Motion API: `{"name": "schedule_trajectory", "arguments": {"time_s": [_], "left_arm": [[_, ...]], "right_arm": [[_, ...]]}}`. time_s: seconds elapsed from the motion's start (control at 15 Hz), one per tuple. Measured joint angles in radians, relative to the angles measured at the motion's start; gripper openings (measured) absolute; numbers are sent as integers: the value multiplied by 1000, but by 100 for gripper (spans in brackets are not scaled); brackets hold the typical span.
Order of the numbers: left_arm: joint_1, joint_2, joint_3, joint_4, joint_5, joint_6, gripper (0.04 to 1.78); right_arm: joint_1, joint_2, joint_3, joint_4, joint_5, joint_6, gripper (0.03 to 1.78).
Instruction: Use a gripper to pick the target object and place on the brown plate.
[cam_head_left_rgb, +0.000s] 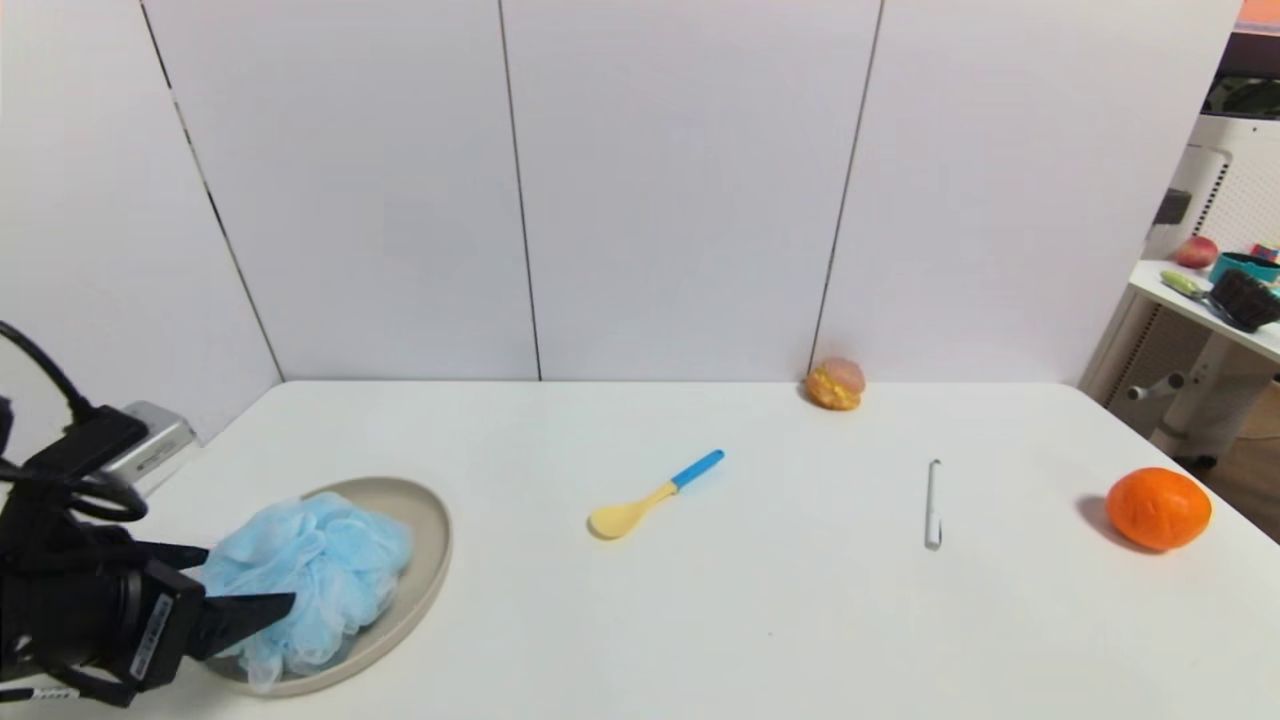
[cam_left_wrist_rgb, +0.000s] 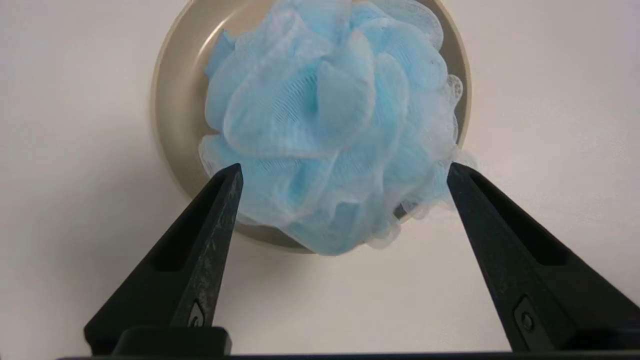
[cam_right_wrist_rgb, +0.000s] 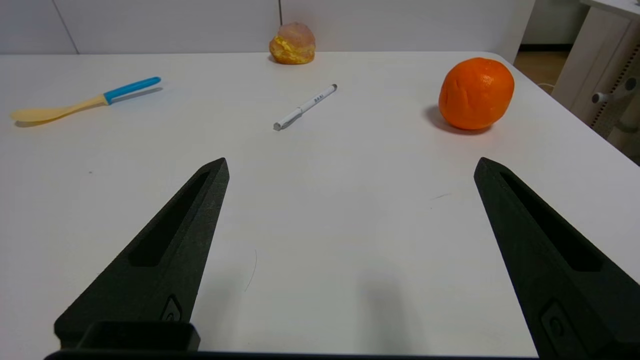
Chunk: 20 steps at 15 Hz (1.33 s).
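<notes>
The light blue mesh pouf (cam_head_left_rgb: 310, 570) lies on the beige-tan plate (cam_head_left_rgb: 430, 530) at the table's front left, and it overhangs the plate's rim on the side nearest my left arm. My left gripper (cam_head_left_rgb: 245, 578) is open and empty raised above the pouf, with its tips higher than the pouf. In the left wrist view the pouf (cam_left_wrist_rgb: 325, 110) fills most of the plate (cam_left_wrist_rgb: 175, 100), and the left gripper (cam_left_wrist_rgb: 344, 167) holds nothing. My right gripper (cam_right_wrist_rgb: 351, 161) is open and empty over bare table; it is out of the head view.
A yellow spoon with a blue handle (cam_head_left_rgb: 655, 495) lies mid-table. A white pen (cam_head_left_rgb: 932, 503) and an orange (cam_head_left_rgb: 1158, 508) lie to the right. A yellow-pink bun-like thing (cam_head_left_rgb: 836, 384) sits by the back wall. A side table (cam_head_left_rgb: 1200, 310) stands far right.
</notes>
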Motion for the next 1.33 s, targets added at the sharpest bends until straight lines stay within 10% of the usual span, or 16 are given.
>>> {"name": "schedule_trajectory", "arguments": {"time_s": [0.47,0.87,1.33], "left_arm": [[6,-521,451,-449,-2,-108,161],[15,-1016,580,-245,121,-159,166],[17,-1134,595,-185,175,-256,168]], "right_arm": [[0,0,0,0,0,0,169],[0,0,0,0,0,0,169],[0,0,0,0,0,0,169]]}}
